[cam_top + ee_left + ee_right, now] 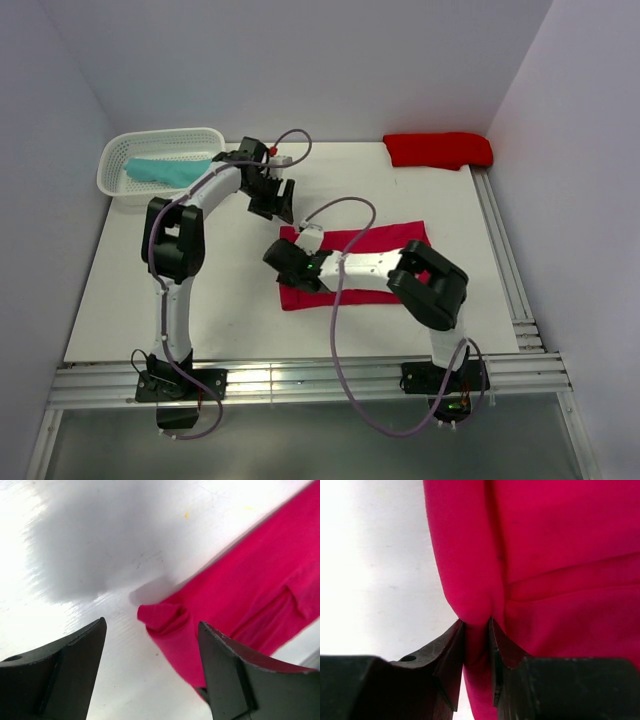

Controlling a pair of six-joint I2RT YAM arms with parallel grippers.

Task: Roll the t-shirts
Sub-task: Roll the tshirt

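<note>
Right wrist view gives the clearest look: the right gripper (477,630) has its fingers drawn in narrow on a pinched-up ridge of the crimson t-shirt (545,555), and the cloth bulges into a soft rounded fold just above the tips. In the top external view that shirt lies folded into a long band across the middle of the table (460,215). The right gripper is at its left end and the left gripper (272,198) is raised just beyond the far left corner. The left wrist view shows the left fingers spread wide with nothing between them, and a crumpled corner of the shirt lies on the table below the gap.

The cloth looks thin, light and limp. It will likely sag, crease and slide on the glossy table rather than hold a shape, so a roll may loosen unless both ends of the short edge are taken together. The two corners of the left short edge seem the place to grip. How many layers the right fingers have caught is hard to tell.

The scarlet t-shirt (438,150) sits bundled at the far right edge. The teal t-shirt (165,172) lies in the basket (108,175) at the far left.
</note>
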